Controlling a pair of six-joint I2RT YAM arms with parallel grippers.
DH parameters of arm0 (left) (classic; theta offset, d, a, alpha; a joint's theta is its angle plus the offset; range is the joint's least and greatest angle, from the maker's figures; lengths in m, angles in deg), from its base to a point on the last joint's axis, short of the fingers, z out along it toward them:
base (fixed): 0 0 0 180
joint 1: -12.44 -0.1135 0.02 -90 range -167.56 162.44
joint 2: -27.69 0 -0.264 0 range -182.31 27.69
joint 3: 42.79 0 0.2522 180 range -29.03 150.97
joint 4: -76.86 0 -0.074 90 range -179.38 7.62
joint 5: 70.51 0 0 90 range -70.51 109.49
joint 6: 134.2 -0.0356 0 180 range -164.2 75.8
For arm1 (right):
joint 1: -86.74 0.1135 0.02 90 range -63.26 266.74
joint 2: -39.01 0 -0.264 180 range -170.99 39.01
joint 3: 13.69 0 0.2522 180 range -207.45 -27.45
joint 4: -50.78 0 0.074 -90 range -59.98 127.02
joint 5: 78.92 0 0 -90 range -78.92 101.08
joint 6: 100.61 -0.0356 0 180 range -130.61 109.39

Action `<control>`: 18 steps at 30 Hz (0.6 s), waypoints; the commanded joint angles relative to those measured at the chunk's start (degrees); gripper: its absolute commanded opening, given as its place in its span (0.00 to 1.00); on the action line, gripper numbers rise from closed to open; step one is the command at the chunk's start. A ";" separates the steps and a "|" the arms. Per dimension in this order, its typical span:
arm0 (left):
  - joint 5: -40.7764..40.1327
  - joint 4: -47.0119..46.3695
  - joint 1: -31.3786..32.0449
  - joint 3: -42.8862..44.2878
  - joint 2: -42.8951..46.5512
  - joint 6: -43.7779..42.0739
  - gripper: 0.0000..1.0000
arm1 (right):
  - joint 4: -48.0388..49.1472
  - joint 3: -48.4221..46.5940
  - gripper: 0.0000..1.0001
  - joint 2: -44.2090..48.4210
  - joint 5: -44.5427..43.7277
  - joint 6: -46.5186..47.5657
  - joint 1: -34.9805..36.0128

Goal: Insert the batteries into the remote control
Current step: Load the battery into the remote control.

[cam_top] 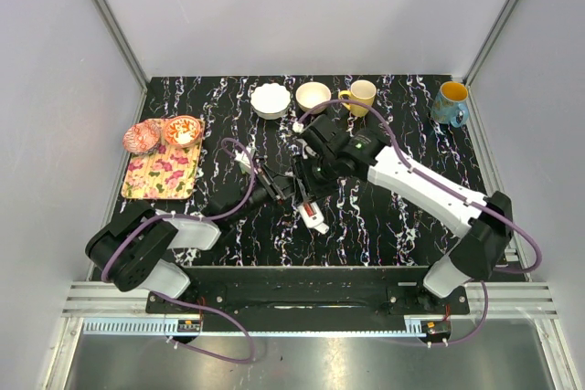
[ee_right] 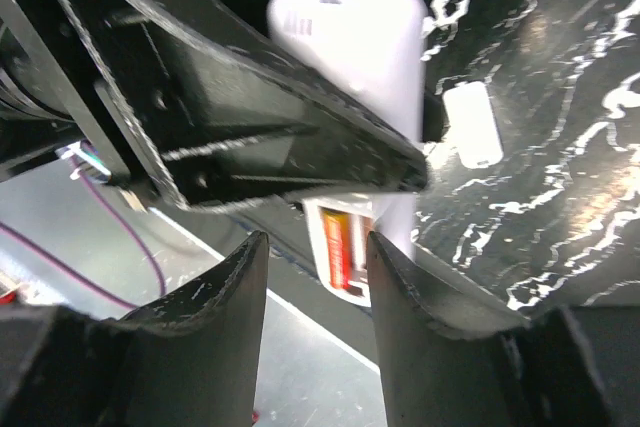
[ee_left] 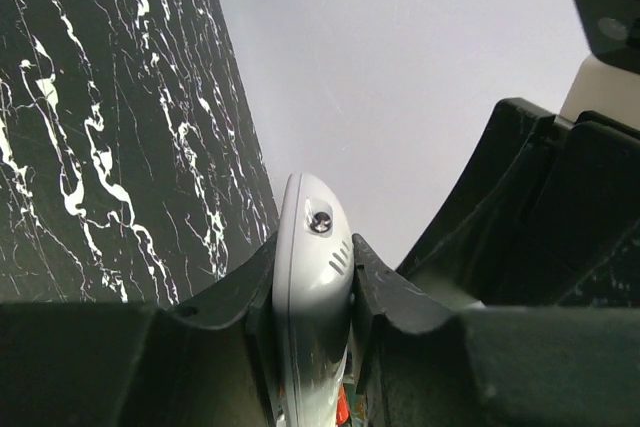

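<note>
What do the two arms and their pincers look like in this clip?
The left arm and right arm have black joints and white link shells, with purple cables looped alongside. The left pincer and right pincer have black, curved fingers.

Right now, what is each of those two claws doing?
Left gripper: closed, holding the remote.
Right gripper: open, holding nothing.

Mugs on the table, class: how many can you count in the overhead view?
2. A yellow mug stands at the far edge, right of the cream bowl; a blue mug stands near the far right corner. The right arm could hide more.
</note>
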State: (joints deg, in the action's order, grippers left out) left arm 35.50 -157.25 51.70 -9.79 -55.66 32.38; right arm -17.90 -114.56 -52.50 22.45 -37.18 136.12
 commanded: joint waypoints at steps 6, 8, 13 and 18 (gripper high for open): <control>4.82 -5.77 -3.49 2.55 2.41 0.59 0.00 | -4.50 -1.31 0.55 11.78 -6.89 2.49 -0.78; 5.34 -6.73 -3.76 2.64 2.05 0.94 0.00 | -3.63 -0.61 0.55 13.89 -10.73 2.40 -0.87; 8.42 -15.76 -4.11 2.03 -0.49 4.63 0.00 | 13.74 16.24 0.64 25.37 -11.39 -2.76 -2.88; 11.59 -22.38 -4.20 1.68 -4.09 8.50 0.00 | 33.45 30.41 0.88 32.61 10.84 -10.16 -12.64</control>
State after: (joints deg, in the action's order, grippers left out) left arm 43.37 -161.06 47.70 -9.18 -57.67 36.86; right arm -2.97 -91.15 -23.58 19.70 -40.83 128.63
